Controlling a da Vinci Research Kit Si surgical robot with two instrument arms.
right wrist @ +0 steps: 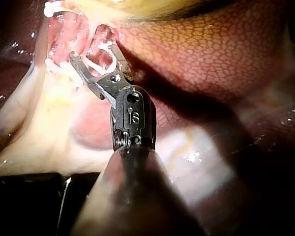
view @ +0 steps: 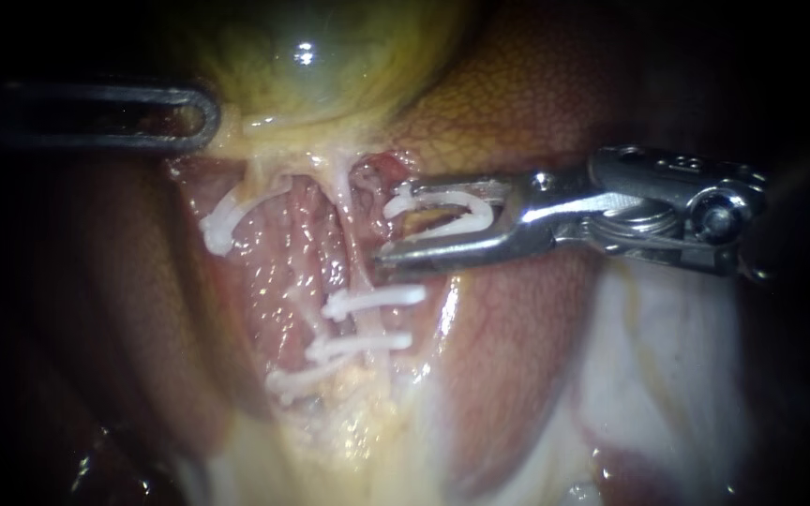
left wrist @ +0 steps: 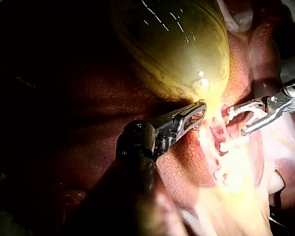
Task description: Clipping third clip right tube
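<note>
1. Endoscope view: the left instrument (view: 206, 117) lies level from the left, with its jaws clamped on the lower edge of the gallbladder (view: 311, 56). The right instrument (view: 391, 225) reaches in from the right. Its jaws stand wide apart and carry an open white clip (view: 466, 211), with the tips just beside the right tube (view: 353, 225).
2. Left wrist view: the left instrument's jaws lie together on gallbladder tissue, and the right instrument's tips point toward them.
3. Right wrist view: the right instrument bends at its wrist beside the liver (right wrist: 211, 54).
</note>
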